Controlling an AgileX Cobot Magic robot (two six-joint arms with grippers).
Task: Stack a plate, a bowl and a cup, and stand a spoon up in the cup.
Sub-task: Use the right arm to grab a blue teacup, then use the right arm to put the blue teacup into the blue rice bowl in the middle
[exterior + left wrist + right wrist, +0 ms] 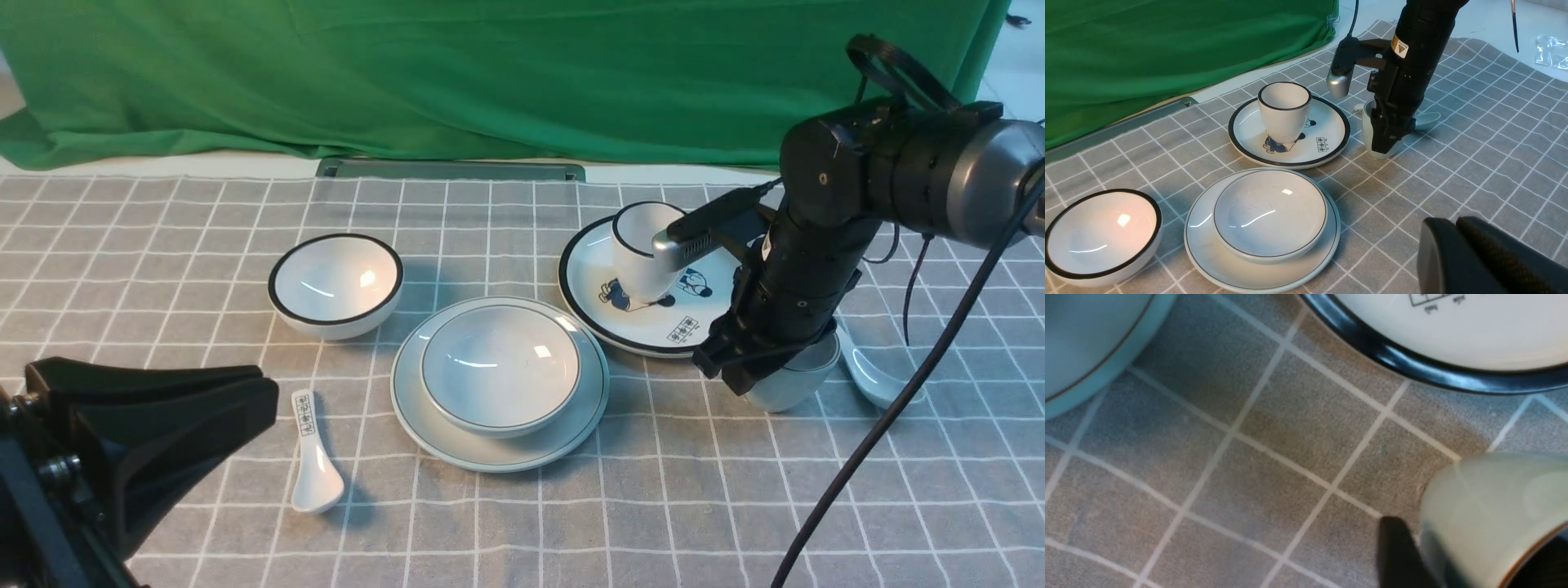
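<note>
The plain plate (pixel 424 425) lies in the middle of the cloth with the shallow bowl (pixel 500 367) resting in it; both also show in the left wrist view, the plate (pixel 1208 261) under the bowl (pixel 1269 214). The pale cup (pixel 796 384) stands on the cloth right of them. My right gripper (pixel 755 380) is down on it, jaws astride its wall. In the right wrist view one finger (pixel 1398 555) lies against the outside of the cup (pixel 1490 506). The plain spoon (pixel 873 376) lies just right of the cup. My left gripper (pixel 261 392) hovers at the near left, shut and empty.
A black-rimmed cartoon plate (pixel 702 331) carrying a bold-rimmed cup (pixel 641 245) sits just behind the right gripper. A black-rimmed bowl (pixel 336 282) stands at the left. A spoon with printed characters (pixel 314 465) lies near the left gripper. A green cloth backs the table.
</note>
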